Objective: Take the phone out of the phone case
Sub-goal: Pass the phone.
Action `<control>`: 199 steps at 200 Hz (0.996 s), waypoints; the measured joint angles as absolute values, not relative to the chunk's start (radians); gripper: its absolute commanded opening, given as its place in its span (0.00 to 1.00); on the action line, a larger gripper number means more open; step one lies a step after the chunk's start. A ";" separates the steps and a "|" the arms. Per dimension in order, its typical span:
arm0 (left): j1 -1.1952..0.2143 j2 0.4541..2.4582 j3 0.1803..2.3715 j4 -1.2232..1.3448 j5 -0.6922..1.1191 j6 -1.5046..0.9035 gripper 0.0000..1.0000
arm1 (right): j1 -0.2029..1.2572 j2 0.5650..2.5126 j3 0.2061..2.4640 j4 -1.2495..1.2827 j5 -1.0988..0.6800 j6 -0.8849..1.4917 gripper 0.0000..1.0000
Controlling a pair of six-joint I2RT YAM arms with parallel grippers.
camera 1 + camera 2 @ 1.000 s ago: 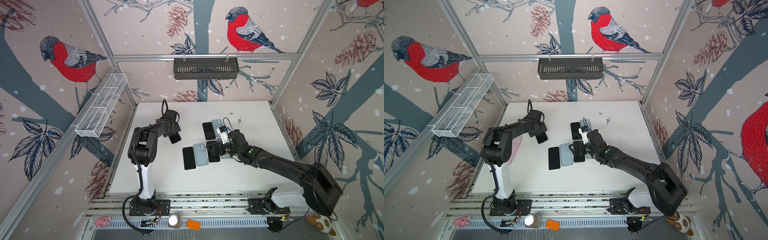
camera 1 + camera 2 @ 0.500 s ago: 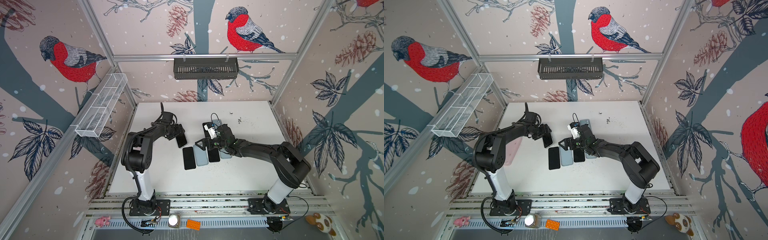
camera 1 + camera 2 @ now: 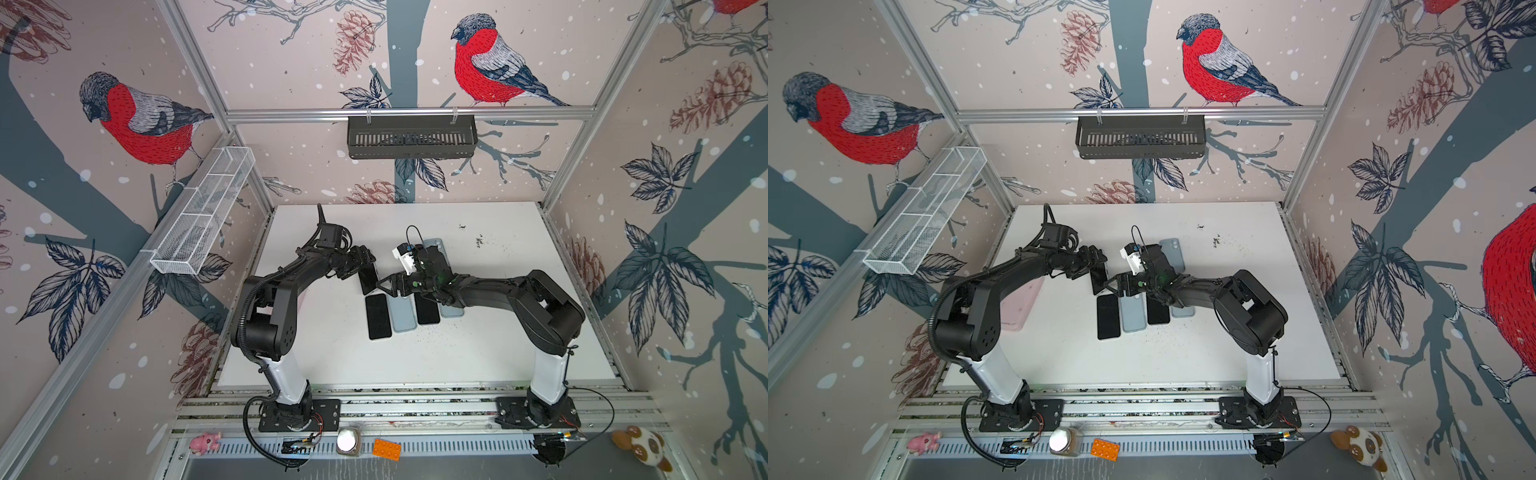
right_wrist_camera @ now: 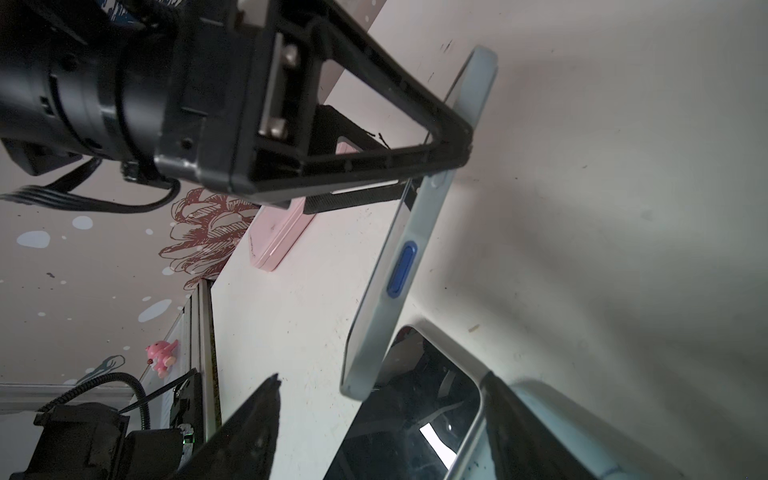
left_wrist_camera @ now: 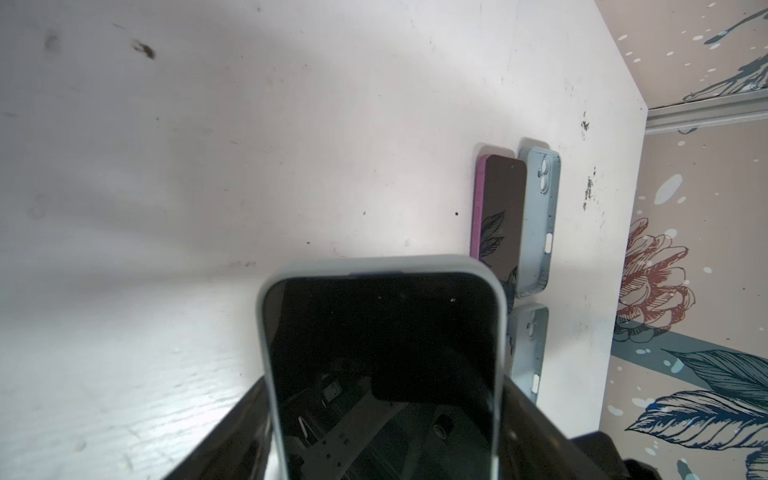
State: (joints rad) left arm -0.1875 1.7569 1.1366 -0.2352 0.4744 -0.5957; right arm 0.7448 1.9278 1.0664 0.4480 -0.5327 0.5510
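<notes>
Left gripper (image 3: 365,266) clamps one grey-cased phone (image 4: 415,232), tilted over the bench (image 3: 457,353), at 11 o'clock from a row of two black phones (image 3: 378,318) and two blue cases (image 3: 402,313). Right gripper (image 3: 385,286), jaws apart, has swung from that row to its lower end.

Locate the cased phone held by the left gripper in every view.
In both top views: cased phone slightly left of and below picture centre.
Left wrist: screen toward the camera, filling the lower middle.
Right wrist: edge-on, diagonal through centre.
Shared landmark: white table.
</notes>
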 measured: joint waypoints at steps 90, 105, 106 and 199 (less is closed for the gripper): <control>-0.233 1.717 1.103 -0.188 0.473 -0.628 0.35 | 0.753 1.974 1.122 0.441 -0.513 0.583 0.32; -0.241 1.703 1.096 -0.171 0.471 -0.640 0.34 | 0.754 1.974 1.125 0.438 -0.505 0.600 0.27; -0.242 1.702 1.095 -0.169 0.471 -0.641 0.34 | 0.754 1.974 1.125 0.438 -0.505 0.600 0.26; -0.319 1.519 1.024 -0.042 0.464 -0.685 0.99 | 0.722 1.763 1.025 0.354 -0.443 0.564 0.02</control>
State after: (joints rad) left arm -0.3191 1.5192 1.0245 -0.0418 0.4641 -0.6853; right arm 0.7216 1.7634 1.0252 0.3538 -0.4431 0.5636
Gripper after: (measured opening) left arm 0.849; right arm 0.127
